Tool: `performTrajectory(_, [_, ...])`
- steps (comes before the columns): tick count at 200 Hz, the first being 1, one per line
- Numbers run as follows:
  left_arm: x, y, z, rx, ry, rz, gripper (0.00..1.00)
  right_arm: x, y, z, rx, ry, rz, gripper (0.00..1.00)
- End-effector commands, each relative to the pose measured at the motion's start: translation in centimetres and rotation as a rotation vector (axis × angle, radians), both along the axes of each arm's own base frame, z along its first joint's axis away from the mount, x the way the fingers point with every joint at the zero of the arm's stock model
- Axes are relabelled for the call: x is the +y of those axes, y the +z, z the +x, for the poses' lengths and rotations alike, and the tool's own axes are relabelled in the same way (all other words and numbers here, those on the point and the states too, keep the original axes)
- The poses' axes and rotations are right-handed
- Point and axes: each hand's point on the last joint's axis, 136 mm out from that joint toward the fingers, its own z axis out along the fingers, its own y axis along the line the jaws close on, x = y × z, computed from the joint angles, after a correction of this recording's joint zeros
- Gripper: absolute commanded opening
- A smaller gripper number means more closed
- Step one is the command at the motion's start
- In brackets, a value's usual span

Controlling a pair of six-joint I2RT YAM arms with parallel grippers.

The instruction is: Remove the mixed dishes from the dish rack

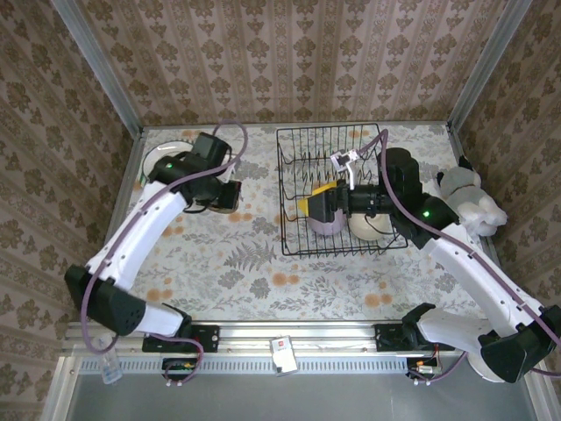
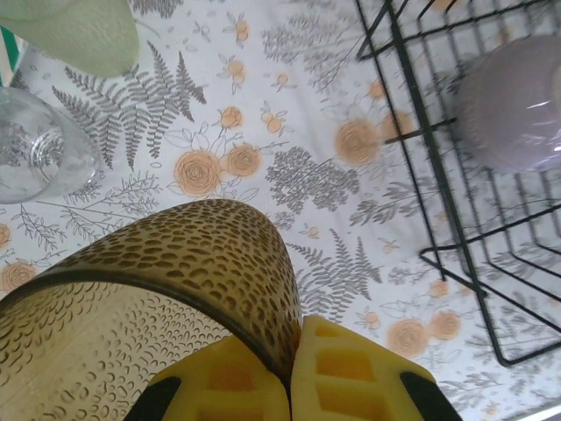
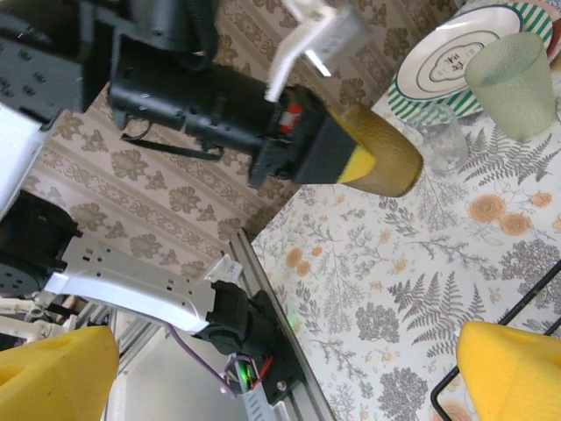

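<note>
Left of the dish rack (image 1: pixel 281 175), well apart from its wires, the left gripper (image 1: pixel 221 195) is clamped on the small amber cup (image 2: pixel 175 289). From the left wrist, its yellow fingers (image 2: pixel 351 377) pinch the cup's dimpled wall close to the rim, and the cup lies tilted on its side in the grip. It is held clear of the flowered table (image 1: pixel 245 263).

Farther left of the rack than the cup, three unloaded pieces sit close together. A clear glass tumbler (image 2: pixel 35 149) is nearest the cup, and a pale green tumbler (image 3: pixel 513 74) stands upright just beside it. Behind both lies the plate with the green-striped rim (image 3: pixel 438 61), flat on the table.

Over the rack's near left part, the right gripper (image 1: pixel 311 202) hangs with its jaws spread wide and nothing between them. Its yellow fingertips (image 3: pixel 53 368) sit at opposite edges of the right wrist view.

Inside the rack, along its near side, the lilac bowl (image 1: pixel 329 224) rests directly under that gripper. The cream bowl (image 1: pixel 368 228) sits just beside it on the right.

Right of the rack, against the table's edge, lies a lumpy white-grey soft toy (image 1: pixel 469 197).
</note>
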Motion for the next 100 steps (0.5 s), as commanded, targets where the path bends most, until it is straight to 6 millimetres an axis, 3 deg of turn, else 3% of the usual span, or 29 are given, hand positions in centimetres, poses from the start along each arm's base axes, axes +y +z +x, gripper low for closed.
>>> performTrajectory(1, [0.6, -1.7, 1.2, 0.012, -0.013, 0.11, 0.0, -0.2, -0.3, -0.2, -0.018, -0.014, -0.034, 1.0])
performTrajectory(100, [-0.4, -8.8, 7.2, 0.059, 0.005, 0.298, 0.0, -1.3, -1.0, -1.4, -0.021, -0.035, -0.066, 1.0])
